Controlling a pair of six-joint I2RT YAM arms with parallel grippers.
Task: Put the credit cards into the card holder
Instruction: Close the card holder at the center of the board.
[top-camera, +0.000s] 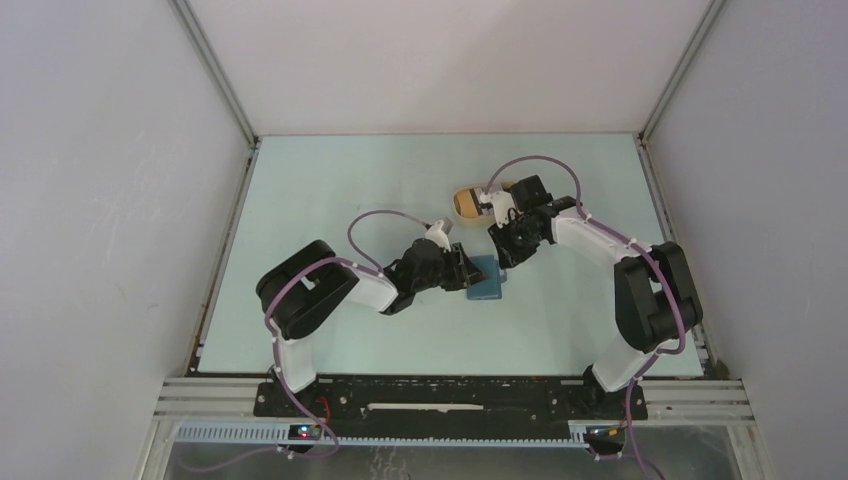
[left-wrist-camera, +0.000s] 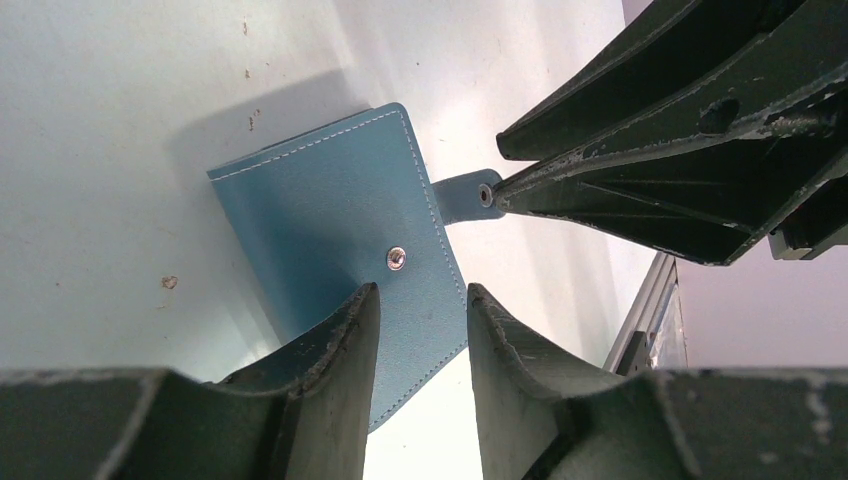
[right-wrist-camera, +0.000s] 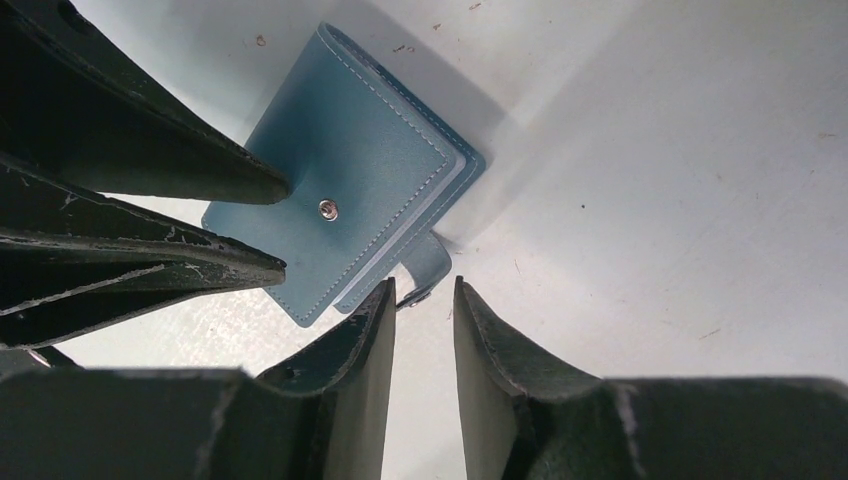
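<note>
The card holder (top-camera: 487, 281) is a teal-blue wallet lying folded on the table, snap stud on its top face (left-wrist-camera: 330, 215) (right-wrist-camera: 350, 165). Its snap tab (left-wrist-camera: 462, 196) (right-wrist-camera: 430, 262) sticks out from one edge. My left gripper (top-camera: 466, 270) (left-wrist-camera: 420, 300) is open, its tips over the wallet's near corner with blue leather showing in the gap. My right gripper (top-camera: 507, 256) (right-wrist-camera: 425, 290) is open too, its left fingertip right at the tab and nothing between the fingers. The credit cards are in the tan oval tray.
A tan oval tray (top-camera: 468, 201) sits behind the right gripper, partly hidden by it. The pale table (top-camera: 330, 190) is walled in by white panels, with metal rails along its sides. Both arms meet over the wallet near the table's middle.
</note>
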